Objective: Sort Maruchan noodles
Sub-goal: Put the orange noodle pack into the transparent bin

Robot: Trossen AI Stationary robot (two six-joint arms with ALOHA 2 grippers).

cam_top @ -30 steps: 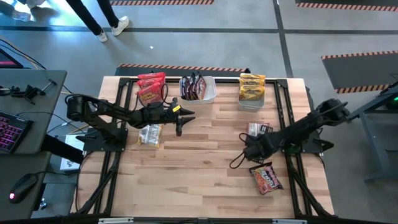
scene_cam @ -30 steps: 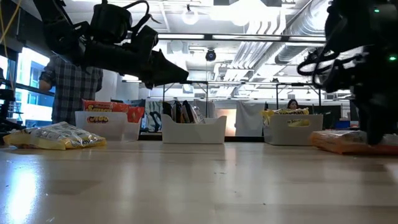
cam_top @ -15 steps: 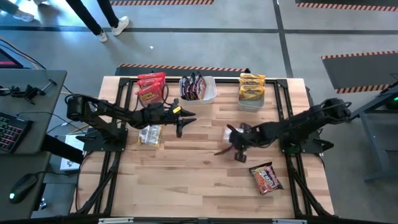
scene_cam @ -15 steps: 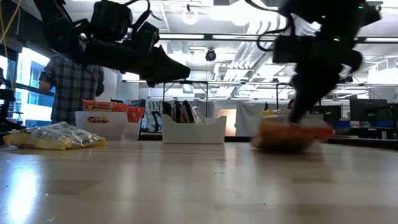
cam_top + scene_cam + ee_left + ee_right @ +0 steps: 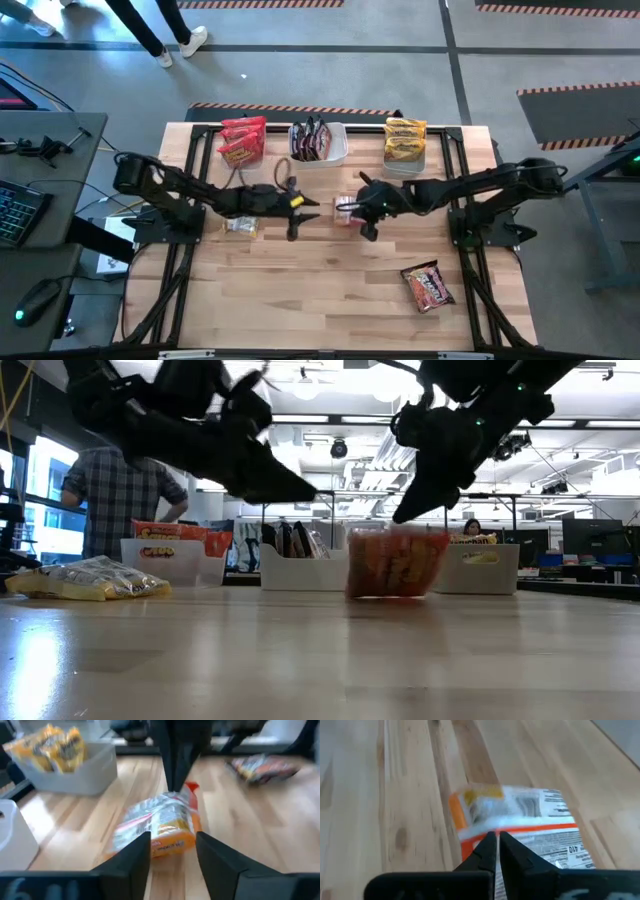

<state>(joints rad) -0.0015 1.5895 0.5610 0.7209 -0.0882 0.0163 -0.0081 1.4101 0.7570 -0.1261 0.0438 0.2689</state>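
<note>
I have the right gripper (image 5: 362, 210) out over the middle of the table (image 5: 330, 290), fingers pressed together on the edge of an orange noodle packet (image 5: 346, 209). In the low view that packet (image 5: 396, 563) hangs upright below the gripper (image 5: 410, 510), its lower edge at or just above the wood; I cannot tell if it touches. The right wrist view shows the two dark fingers (image 5: 487, 851) nearly meeting on the packet's (image 5: 520, 827) orange-and-white wrapper.

My left gripper (image 5: 300, 207) sits just beside the held packet, on its left, pointing at it. Its fingers (image 5: 135, 857) are spread, with nothing between them; the left wrist view looks through the gap at the same packet (image 5: 157, 825) hanging from the other arm.

A yellow-tan packet (image 5: 240, 224) lies flat under the left arm near the left edge. Another orange packet (image 5: 429, 285) lies alone on the near right part of the table, well apart from both grippers.

Along the far edge stand three tubs: the left tub (image 5: 236, 160) with red packets (image 5: 241, 140), the middle tub (image 5: 338, 150) with dark brown packets (image 5: 310, 140), and the right tub (image 5: 404, 163) with yellow packets (image 5: 405, 138).

A person in a plaid shirt (image 5: 115, 495) stands beyond the table in the low view.
</note>
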